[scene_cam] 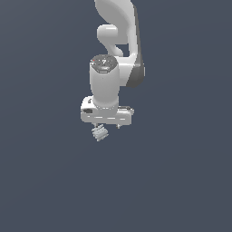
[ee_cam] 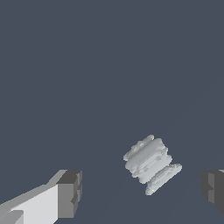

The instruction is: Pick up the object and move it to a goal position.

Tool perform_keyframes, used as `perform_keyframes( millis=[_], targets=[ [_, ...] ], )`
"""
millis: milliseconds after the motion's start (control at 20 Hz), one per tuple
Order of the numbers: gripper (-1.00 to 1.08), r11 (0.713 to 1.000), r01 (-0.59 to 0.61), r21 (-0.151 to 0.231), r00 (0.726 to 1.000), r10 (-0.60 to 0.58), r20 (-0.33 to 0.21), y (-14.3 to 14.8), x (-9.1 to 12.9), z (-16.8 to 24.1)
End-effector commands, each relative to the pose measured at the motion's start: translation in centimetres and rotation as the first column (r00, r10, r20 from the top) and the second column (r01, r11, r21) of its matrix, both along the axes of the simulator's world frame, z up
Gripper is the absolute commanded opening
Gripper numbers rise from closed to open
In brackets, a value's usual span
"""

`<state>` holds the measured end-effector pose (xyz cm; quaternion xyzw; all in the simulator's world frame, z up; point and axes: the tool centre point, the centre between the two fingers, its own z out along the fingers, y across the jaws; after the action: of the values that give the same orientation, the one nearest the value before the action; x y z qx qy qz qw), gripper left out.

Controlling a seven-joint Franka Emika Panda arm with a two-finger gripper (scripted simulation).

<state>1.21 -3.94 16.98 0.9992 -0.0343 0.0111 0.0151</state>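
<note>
I see the object (ee_cam: 151,164) as a small pale grey-blue blocky piece, its sides cut into parallel ridges, with a thinner ribbed flange set off at one end; it lies tilted on the plain dark table (ee_cam: 109,65); the tool (ee_cam: 142,194) stands open, its two dark fingertips (ee_cam: 70,192) wide apart, and the piece sits between them without touching either; that gap shows only in the wrist view. From the exterior view I get the white arm (scene_cam: 113,41) reaching down from above, the tool (scene_cam: 107,124) just over the object (scene_cam: 99,132); there the piece is tiny, its ridges barely legible, and the fingers are mostly hidden.
</note>
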Motion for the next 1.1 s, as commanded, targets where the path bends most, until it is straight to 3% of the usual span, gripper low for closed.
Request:
perform_keyframes(
  millis=[0, 450, 1050],
  targets=[
    [1.0, 1.0, 0.0, 0.0, 1.0, 0.0, 0.0, 0.0, 0.0, 0.0],
    [1.0, 1.0, 0.003, -0.021, 0.999, -0.002, 0.033, -0.7, 0.8, 2.2],
    [1.0, 0.998, -0.056, -0.02, 0.998, 0.056, 0.025, -1.1, 0.4, 1.2]
  ],
)
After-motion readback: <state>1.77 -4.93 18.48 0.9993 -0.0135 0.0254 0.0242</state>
